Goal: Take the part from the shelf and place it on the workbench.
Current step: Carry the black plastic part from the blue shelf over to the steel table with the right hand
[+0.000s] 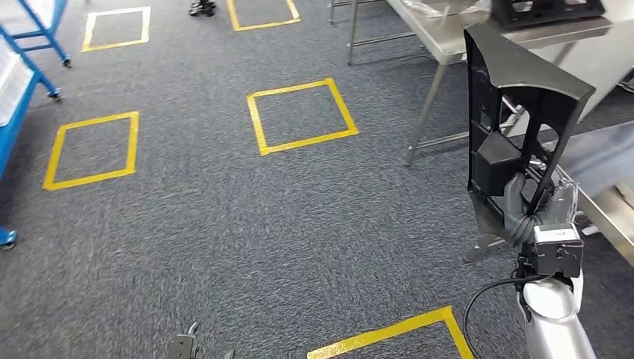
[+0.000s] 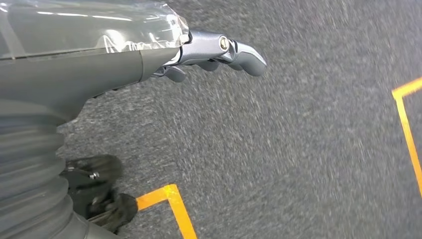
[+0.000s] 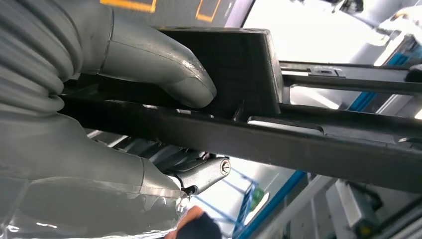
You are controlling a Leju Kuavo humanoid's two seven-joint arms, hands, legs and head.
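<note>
R hand (image 1: 540, 213): my fingers are wrapped round the lower end of the black plastic part (image 1: 516, 112) — a tall, ribbed, frame-like moulding, held upright in front of me with its broad top flared out above. In the R wrist view my thumb (image 3: 169, 69) presses flat against a solid black block of the part (image 3: 234, 64), and the darker fingers (image 3: 199, 172) curl in under one of its long bars from the opposite side. Grip is closed on the part; no gap seen between pads and plastic.

Location of part: in my R hand, in the air, off any surface. The steel workbench (image 1: 448, 41) stands ahead and to my right, beyond the part, with another dark moulding (image 1: 546, 11) resting on its top. Part and bench are apart.

L hand (image 2: 219, 52): hangs low over the grey carpet (image 1: 194, 209), holds nothing, touches nothing. Fingers extended and lying close together, slightly bent at the tips — narrow spread. A little of it shows at the bottom edge of the head view.

Floor: yellow tape squares (image 1: 301, 116) marked on the carpet; blue frame (image 1: 22, 82) w/ castors at my far left.
</note>
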